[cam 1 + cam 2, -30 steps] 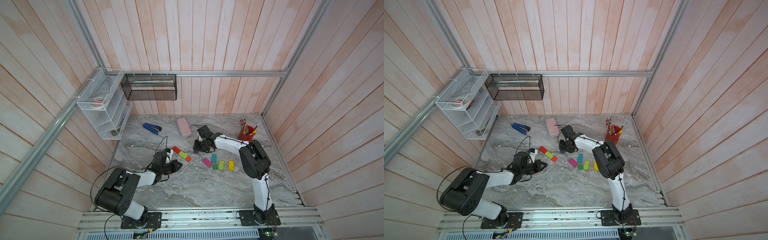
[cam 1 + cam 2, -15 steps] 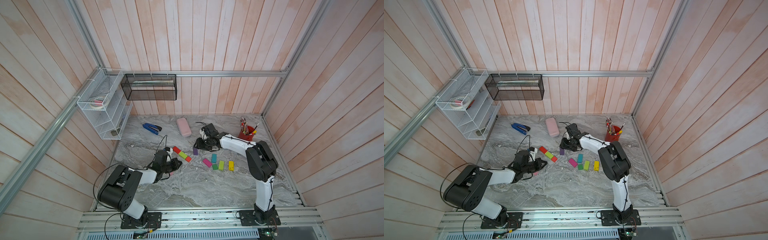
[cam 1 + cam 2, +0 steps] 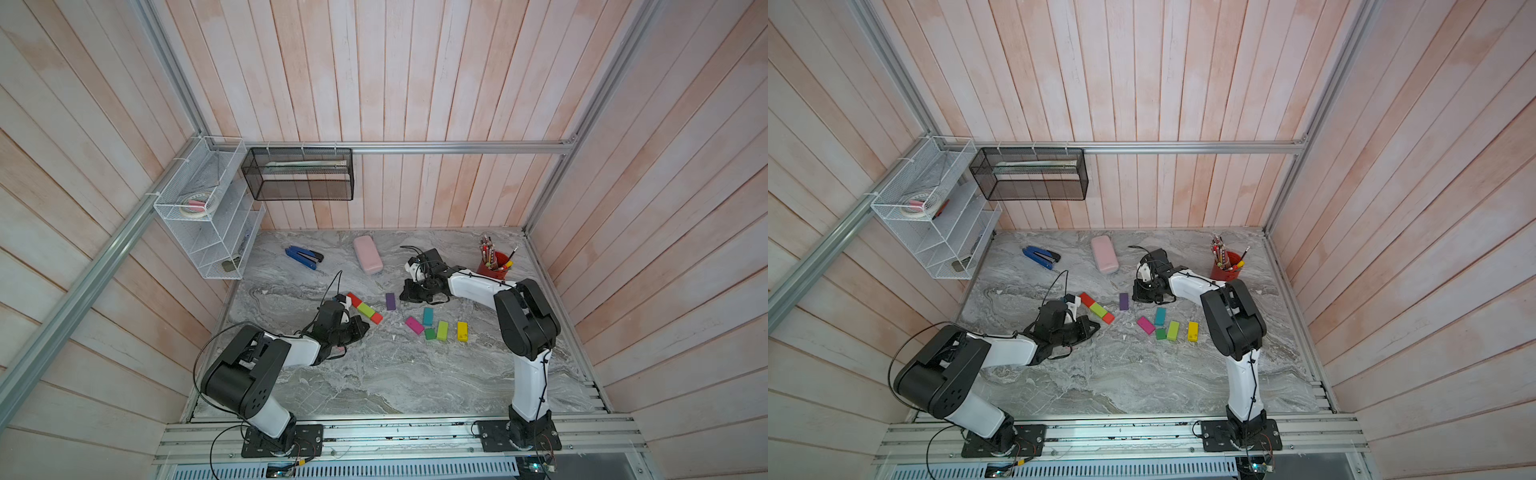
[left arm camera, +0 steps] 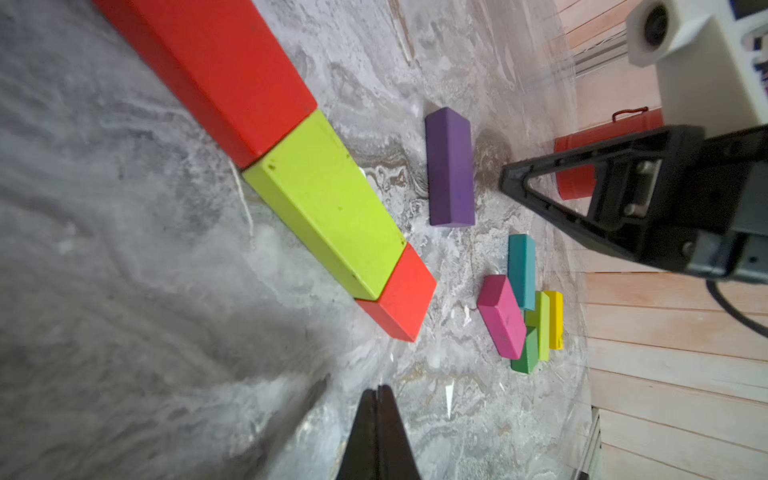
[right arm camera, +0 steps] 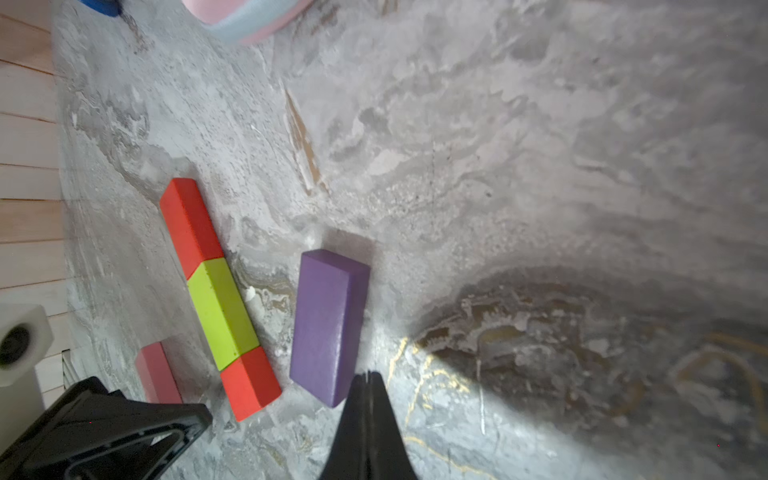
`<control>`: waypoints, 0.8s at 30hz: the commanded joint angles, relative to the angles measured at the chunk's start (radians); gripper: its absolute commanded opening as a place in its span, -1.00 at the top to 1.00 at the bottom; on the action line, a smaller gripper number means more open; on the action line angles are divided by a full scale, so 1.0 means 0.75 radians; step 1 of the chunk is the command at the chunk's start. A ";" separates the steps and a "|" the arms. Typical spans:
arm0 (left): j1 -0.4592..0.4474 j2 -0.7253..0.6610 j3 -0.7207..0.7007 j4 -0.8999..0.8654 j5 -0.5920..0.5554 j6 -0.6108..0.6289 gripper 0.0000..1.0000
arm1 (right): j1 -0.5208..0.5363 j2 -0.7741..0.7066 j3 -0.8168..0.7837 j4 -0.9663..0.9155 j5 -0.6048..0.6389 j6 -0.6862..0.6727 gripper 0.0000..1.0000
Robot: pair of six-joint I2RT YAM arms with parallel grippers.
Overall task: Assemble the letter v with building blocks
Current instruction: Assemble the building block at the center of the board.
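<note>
The desk (image 3: 374, 374) is grey, marbled with white and brownish veins. On it: long red block (image 4: 216, 70), lime block (image 4: 328, 203), short red cube (image 4: 403, 295), purple block (image 4: 451, 166), teal block (image 4: 521, 270), magenta block (image 4: 500, 316), yellow block (image 4: 556, 320), green cube (image 4: 528, 353). The case (image 3: 368, 254) is pale pink, the stapler (image 3: 303, 257) blue and black, the pencil cup (image 3: 494, 268) red.

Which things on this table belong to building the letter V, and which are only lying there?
For the job: long red block, lime block, short red block, purple block, teal block, magenta block, green cube, loose lime block, yellow block, pink block.

Only lying there: blue stapler, pale pink case, red pencil cup.
</note>
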 commanded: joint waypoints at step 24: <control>-0.010 0.029 0.079 -0.110 -0.031 0.021 1.00 | 0.090 0.066 -0.023 -0.008 -0.026 -0.047 0.94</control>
